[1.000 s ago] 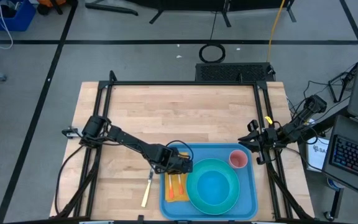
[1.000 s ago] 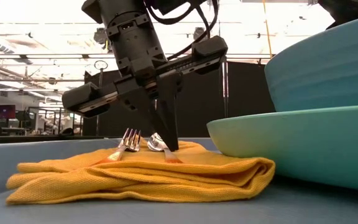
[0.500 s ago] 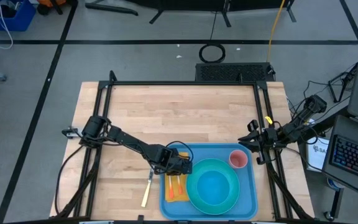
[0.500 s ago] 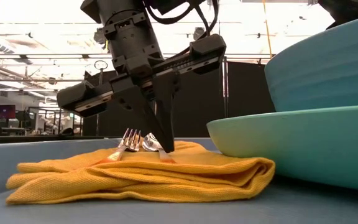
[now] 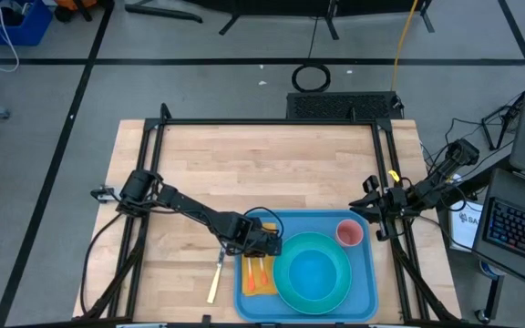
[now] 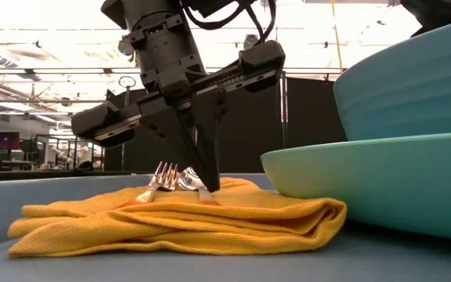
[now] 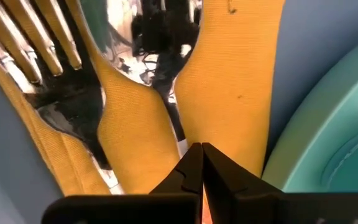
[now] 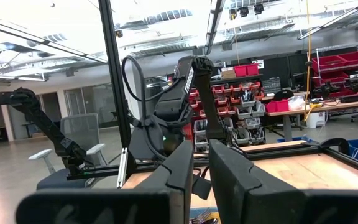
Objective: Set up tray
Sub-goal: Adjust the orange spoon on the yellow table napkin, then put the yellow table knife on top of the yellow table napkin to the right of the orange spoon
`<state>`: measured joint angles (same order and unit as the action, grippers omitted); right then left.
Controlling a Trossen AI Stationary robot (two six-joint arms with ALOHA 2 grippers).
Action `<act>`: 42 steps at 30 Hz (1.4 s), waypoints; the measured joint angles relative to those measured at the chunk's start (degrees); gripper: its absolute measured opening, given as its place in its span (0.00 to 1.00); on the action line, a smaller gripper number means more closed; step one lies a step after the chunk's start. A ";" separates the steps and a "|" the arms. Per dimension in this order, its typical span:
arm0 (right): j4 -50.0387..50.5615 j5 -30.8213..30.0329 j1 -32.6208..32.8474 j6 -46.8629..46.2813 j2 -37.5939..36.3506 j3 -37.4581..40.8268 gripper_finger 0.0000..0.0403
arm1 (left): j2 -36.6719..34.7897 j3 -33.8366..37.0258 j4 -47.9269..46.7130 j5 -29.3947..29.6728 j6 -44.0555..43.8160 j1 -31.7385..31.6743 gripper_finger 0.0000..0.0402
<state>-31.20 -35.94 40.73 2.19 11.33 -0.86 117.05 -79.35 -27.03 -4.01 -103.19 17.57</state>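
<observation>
On the wooden tabletop (image 5: 262,173), the tray (image 5: 370,290) sits at the near edge. The left gripper (image 6: 207,186), pinched shut and empty, touches the spoon (image 7: 160,56) handle on the napkin (image 6: 178,223); the handle runs lengthwise beside the fork (image 7: 48,68). The right gripper (image 8: 197,165) waits nearly closed at the tray's right.

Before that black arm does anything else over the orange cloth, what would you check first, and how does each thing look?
1. Left gripper fingers shut and empty at the shiny metal spoon handle: ok, low at the folded orange cloth napkin.
2. Silver metal fork lying on the napkin beside the spoon: ok.
3. Napkin inside the large light-blue plastic tray: ok.
4. Round turquoise plate and small pink cup on the tray: ok.
5. Pale yellow-handled utensil on the wooden table, outside the tray: not ok.
6. Right gripper parked at the table's right edge: ok.
</observation>
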 joint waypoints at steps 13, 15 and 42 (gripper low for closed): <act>-0.02 -0.01 0.00 -0.02 -0.02 0.00 0.11 | -1.26 0.00 -0.76 2.69 1.11 0.84 0.06; -0.04 0.00 0.00 0.00 0.00 0.00 0.11 | -2.51 0.00 -1.24 3.94 1.49 1.44 0.06; 0.12 -0.01 -0.01 -0.01 0.11 0.01 0.11 | -9.60 -0.02 -21.41 5.82 -11.99 13.68 0.07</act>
<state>-31.08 -35.95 40.73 2.18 11.44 -0.85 107.46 -79.37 -48.44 1.82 -115.18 31.25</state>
